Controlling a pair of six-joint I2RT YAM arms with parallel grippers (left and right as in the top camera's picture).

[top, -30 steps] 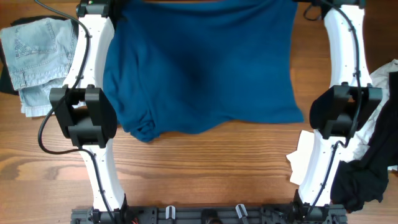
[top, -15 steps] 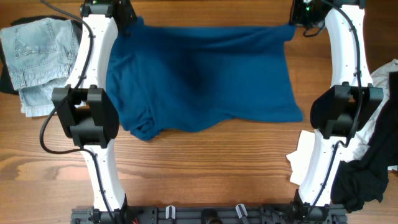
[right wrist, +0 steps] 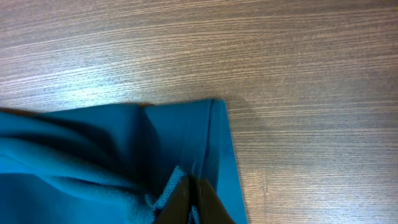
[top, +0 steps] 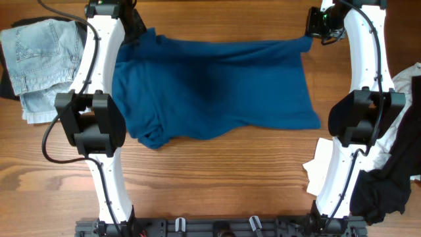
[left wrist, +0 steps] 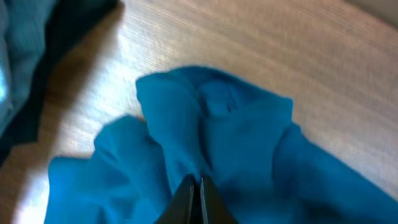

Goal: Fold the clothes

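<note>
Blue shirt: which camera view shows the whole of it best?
The overhead view. There almost the whole blue shirt shows, spread on the table. The left wrist view shows only a bunched corner pinched in the left gripper; the right wrist view shows only a flatter corner in the right gripper.

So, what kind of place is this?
Probably a robotics lab bench, not a home: the left arm and right arm are fixed at a wooden table, with a dark blue shirt and pale denim for folding.
</note>
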